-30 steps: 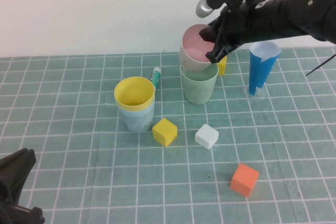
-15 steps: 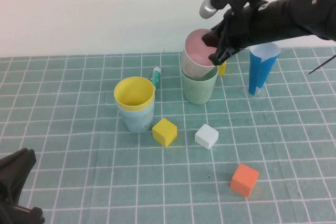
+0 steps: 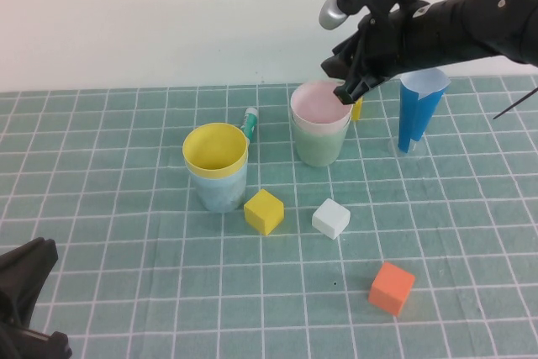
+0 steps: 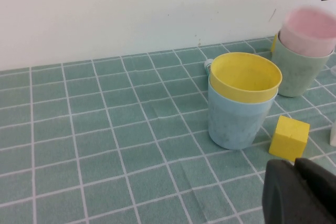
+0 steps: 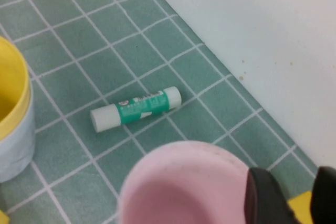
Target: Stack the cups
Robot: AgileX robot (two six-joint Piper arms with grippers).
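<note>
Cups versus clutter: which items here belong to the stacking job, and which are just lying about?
Job:
pink cup nested in green cup
yellow cup nested in blue cup
right gripper open, above the pink cup's rim
left gripper shut, parked near-left

Lying about:
blue cone
glue stick
yellow cube
white cube
orange cube

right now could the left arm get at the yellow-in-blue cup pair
Probably yes. The left gripper sits high at the near left, jaws shut, and only bare mat lies between it and the yellow cup nested in the blue cup. The right gripper is over the pink cup.
</note>
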